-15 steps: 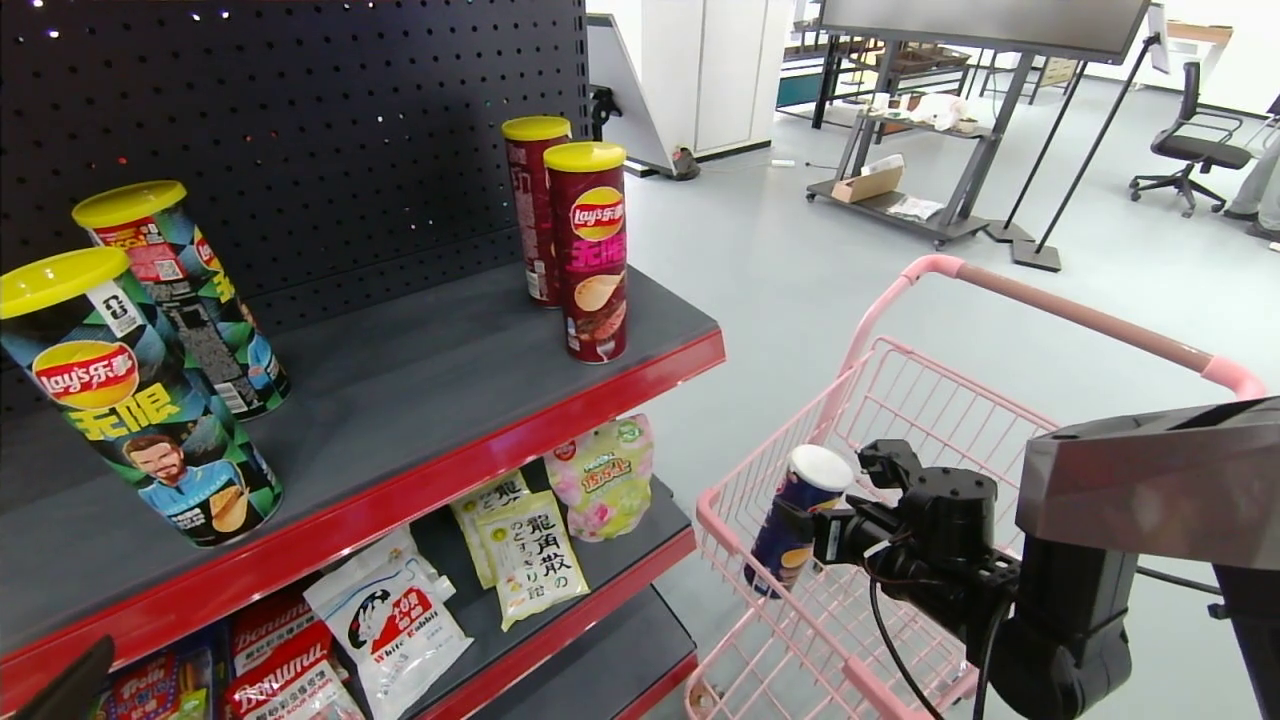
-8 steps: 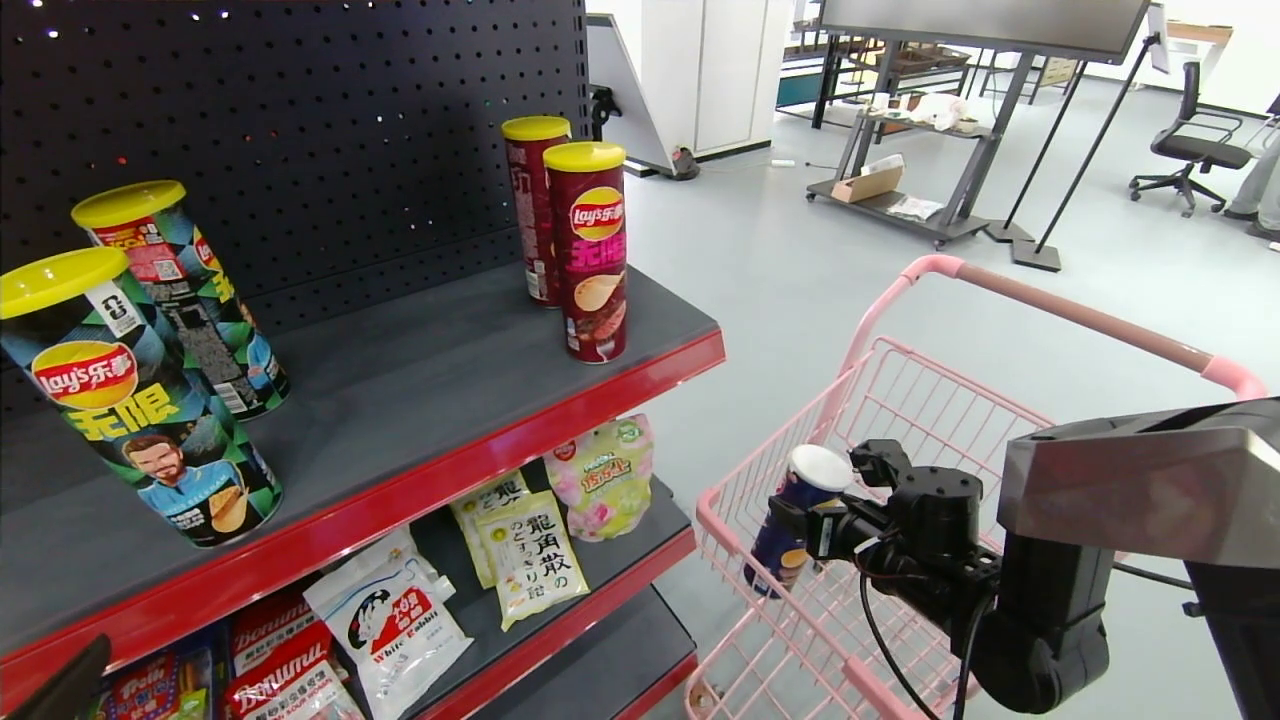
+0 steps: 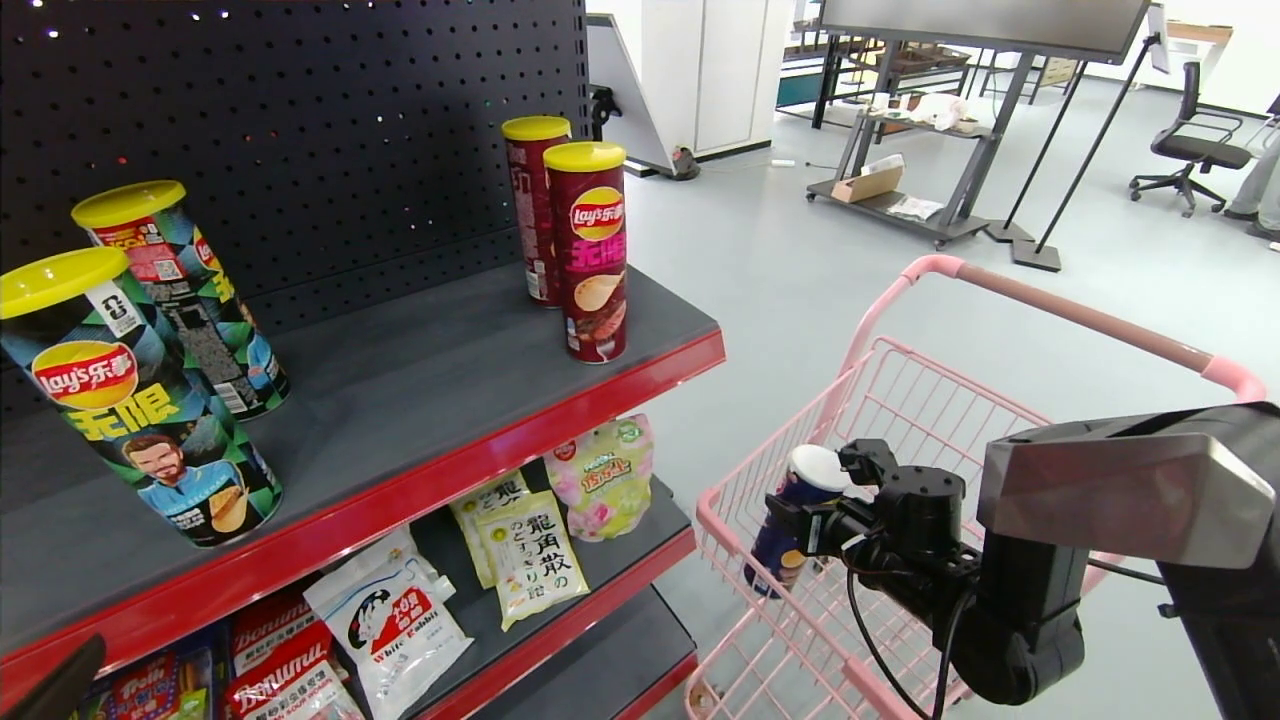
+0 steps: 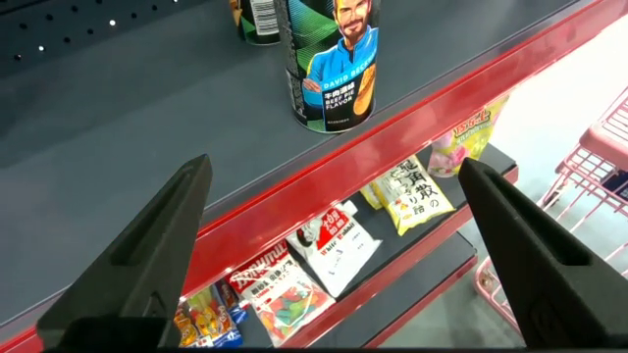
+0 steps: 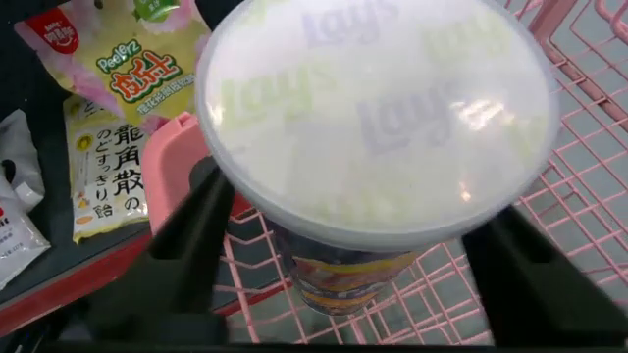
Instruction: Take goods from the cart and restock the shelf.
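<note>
R pincer (image 3: 792,515), closing on blue white-lidded chip can (image 3: 778,560) lower right, edged left in pink wire cart (image 3: 1000,290): lift-out likely starting. L pincer (image 4: 334,255) released.

Head overlooks shelf (image 3: 420,370) and cart (image 3: 1080,318); wrists view both closer.

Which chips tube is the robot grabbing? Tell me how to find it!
Find the pink cart beside the red-edged shelf. In the cart's corner nearest the shelf, the robot's right hand is closing on a chips tube. It is dark blue with a white lid, while the shelf tubes all have yellow lids.
</note>
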Robot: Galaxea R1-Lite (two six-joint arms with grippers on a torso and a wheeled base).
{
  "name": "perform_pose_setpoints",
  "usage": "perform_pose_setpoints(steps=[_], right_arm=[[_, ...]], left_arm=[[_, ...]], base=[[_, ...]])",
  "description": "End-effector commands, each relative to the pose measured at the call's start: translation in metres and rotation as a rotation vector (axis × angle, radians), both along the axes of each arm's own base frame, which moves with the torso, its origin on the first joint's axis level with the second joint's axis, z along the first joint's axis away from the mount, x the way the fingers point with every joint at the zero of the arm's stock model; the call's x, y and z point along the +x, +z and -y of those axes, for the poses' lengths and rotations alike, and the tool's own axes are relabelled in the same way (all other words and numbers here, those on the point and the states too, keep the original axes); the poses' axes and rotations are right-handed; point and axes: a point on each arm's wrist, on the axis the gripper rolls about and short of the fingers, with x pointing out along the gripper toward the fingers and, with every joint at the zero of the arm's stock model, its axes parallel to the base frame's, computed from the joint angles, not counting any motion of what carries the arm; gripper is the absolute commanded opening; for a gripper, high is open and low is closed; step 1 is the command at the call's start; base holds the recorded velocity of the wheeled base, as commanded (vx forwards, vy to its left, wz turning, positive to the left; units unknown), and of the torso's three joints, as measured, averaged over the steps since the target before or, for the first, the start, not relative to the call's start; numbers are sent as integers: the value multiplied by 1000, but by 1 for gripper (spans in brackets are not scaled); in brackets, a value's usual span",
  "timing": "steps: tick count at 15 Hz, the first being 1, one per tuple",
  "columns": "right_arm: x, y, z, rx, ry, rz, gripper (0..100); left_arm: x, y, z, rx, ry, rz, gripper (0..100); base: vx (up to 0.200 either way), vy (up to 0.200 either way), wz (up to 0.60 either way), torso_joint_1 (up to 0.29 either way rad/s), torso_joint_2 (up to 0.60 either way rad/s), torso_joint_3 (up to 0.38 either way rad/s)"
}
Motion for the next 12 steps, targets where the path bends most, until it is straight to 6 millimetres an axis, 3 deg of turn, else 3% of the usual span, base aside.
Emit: perform_pose_setpoints(steps=[1,5,8,10,12], right_arm=[[1,-4,-3,-1,6,-1,0],[-4,-1,-7,-8,13,4,0],[-25,53,5,-88,21,129,0],[-31,65,8,-99,24,142,0],[-79,154,27,-171,37,201,0]], left_arm=[[0,0,0,0,1,1,100],[0,1,0,-2,1,5,100],[-2,0,-1,-4,3,14,100],[-2,-1,-1,-4,-1,13,100],[-8,-5,-2,-7,-8,18,100]], base=[[0,0,0,0,0,0],[0,0,0,0,0,0],[0,0,0,0,0,0],[0,0,0,0,0,0],[0,0,0,0,0,0]])
